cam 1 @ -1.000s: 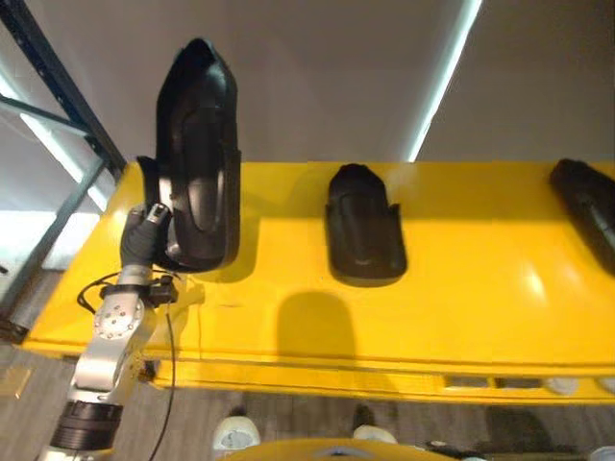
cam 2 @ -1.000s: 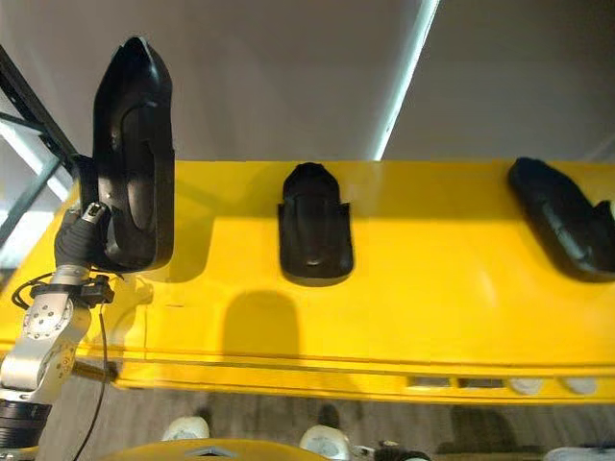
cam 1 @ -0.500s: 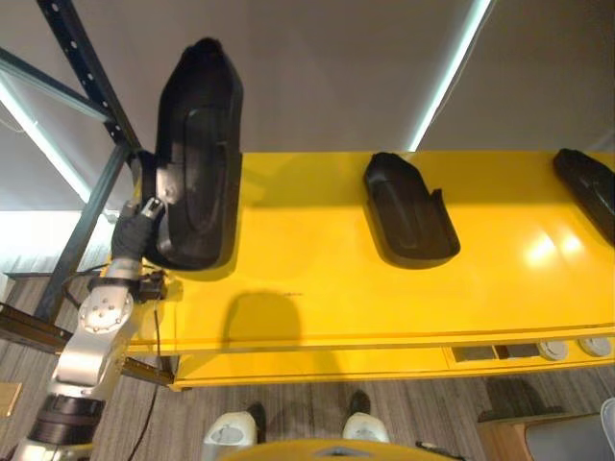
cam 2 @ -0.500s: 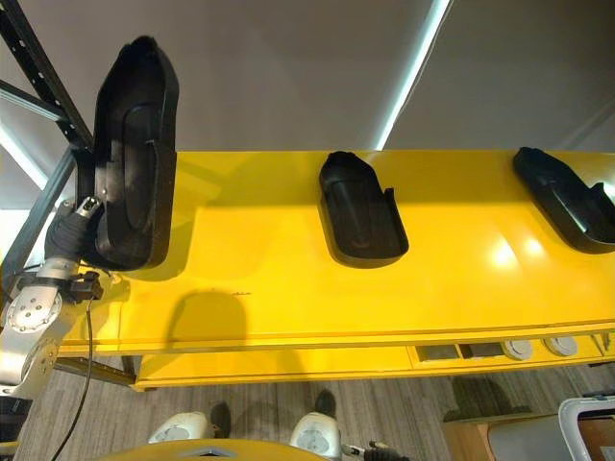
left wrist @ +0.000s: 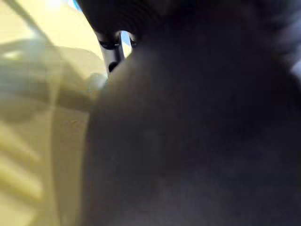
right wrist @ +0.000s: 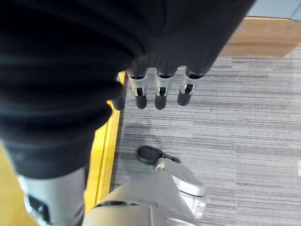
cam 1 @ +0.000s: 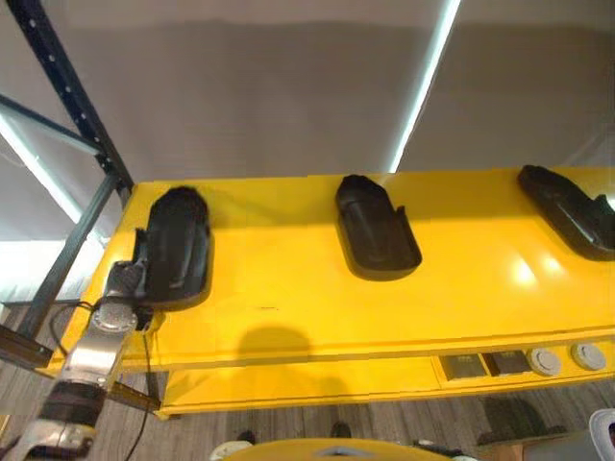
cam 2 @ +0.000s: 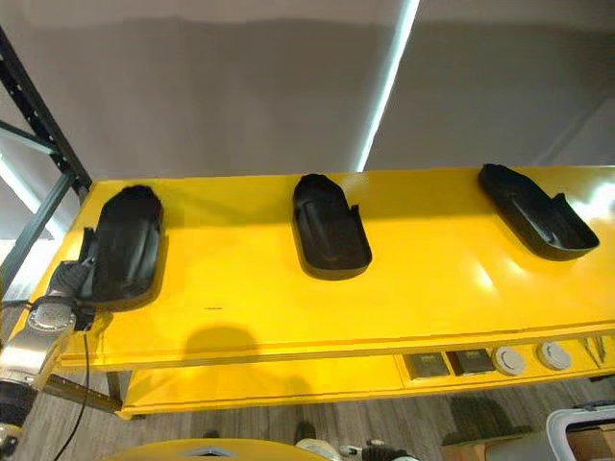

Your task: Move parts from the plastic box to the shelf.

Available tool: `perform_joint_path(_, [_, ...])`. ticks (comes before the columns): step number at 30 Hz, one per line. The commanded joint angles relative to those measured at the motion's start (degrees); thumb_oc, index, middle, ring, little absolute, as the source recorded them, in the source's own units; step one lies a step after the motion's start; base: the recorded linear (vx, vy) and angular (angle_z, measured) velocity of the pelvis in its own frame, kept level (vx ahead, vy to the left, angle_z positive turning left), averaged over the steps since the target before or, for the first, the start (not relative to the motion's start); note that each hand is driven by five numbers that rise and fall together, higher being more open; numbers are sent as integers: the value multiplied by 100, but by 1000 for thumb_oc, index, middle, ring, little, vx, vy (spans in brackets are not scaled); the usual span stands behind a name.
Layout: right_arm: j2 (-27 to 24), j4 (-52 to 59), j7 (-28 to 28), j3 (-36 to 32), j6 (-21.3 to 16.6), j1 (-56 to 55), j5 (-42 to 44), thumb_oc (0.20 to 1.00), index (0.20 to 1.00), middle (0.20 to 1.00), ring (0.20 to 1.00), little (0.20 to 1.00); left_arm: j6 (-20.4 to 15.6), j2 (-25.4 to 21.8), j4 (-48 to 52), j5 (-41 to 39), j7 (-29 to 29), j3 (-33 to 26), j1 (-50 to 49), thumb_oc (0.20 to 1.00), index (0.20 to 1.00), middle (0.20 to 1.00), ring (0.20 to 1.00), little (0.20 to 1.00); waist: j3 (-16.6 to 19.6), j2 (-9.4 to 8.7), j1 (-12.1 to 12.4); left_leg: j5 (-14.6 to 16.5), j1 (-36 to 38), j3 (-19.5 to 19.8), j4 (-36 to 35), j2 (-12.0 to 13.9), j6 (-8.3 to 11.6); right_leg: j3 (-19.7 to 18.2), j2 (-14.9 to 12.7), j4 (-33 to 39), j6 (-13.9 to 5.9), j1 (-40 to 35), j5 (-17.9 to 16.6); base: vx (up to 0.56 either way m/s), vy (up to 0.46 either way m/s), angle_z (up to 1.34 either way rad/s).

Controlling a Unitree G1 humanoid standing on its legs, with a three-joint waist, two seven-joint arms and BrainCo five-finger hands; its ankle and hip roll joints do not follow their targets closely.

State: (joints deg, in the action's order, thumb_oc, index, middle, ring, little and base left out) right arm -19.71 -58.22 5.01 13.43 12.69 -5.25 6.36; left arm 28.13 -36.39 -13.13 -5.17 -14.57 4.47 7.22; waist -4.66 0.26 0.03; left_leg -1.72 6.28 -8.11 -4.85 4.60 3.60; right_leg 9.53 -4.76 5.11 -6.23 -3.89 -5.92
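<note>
A long black moulded part (cam 1: 178,248) lies flat on the left end of the yellow shelf (cam 1: 288,298). My left hand (cam 1: 125,279) is at the part's near left edge, curled on its rim. In the left wrist view the part's dark body (left wrist: 197,141) sits right against the camera. Two more black parts lie on the shelf, one in the middle (cam 1: 375,229) and one at the right end (cam 1: 567,206). My right hand (right wrist: 160,94) hangs over the grey floor with straight fingers, holding nothing.
A dark blue rack upright (cam 1: 67,96) rises at the shelf's left end. Small round and square fittings (cam 2: 509,360) sit in the shelf's front face at the right. The pale rim of a box (cam 2: 581,427) shows at the bottom right, on the floor.
The part stood upright in my left hand; it now lies flat on the shelf's left end, with the hand lower at its edge. The camera has also shifted.
</note>
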Motion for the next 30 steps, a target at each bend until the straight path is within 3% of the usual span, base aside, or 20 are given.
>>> perform_joint_path(1, [-244, 109, 166, 307, 72, 93, -110, 1000, 1000, 1000, 1000, 1000, 111, -619, -253, 946, 326, 215, 1094, 200, 200, 200, 200, 200, -10, 6, -63, 224, -156, -40, 248, -171, -149, -286, -108, -191, -396, 46, 243, -9, 14, -7])
perform_joint_path(6, [-293, 190, 300, 405, 84, 68, -358, 1000, 1000, 1000, 1000, 1000, -1, -945, -983, 866, 494, 509, 1464, 200, 200, 200, 200, 200, -6, 103, -208, 250, -152, -141, 268, -167, -149, -362, -103, -182, -400, 80, 252, -17, 16, -13])
perform_joint_path(11, [-263, 33, 238, 497, -35, 97, -477, 1000, 1000, 1000, 1000, 1000, -176, -693, -1057, 863, 607, 734, 1477, 200, 200, 200, 200, 200, -24, 152, -258, 268, -130, -184, 251, -188, -173, -428, -105, -181, -392, 90, 262, -18, 18, -7])
perform_joint_path(22, [-117, -298, 168, 374, -192, 169, -520, 1000, 1000, 1000, 1000, 1000, -183, -83, -224, 723, 742, 668, 928, 200, 200, 200, 200, 200, -63, 116, -124, 289, -108, -156, 241, -182, -186, -389, -101, -164, -366, 36, 289, -3, -1, -1])
perform_joint_path(30, [-95, -385, 216, 398, -188, 237, -497, 1000, 1000, 1000, 1000, 1000, -207, -202, -206, 821, 796, 579, 696, 200, 200, 200, 200, 200, -26, 119, -17, 294, -81, -143, 241, -181, -185, -335, -101, -130, -345, -39, 300, 0, 0, 0])
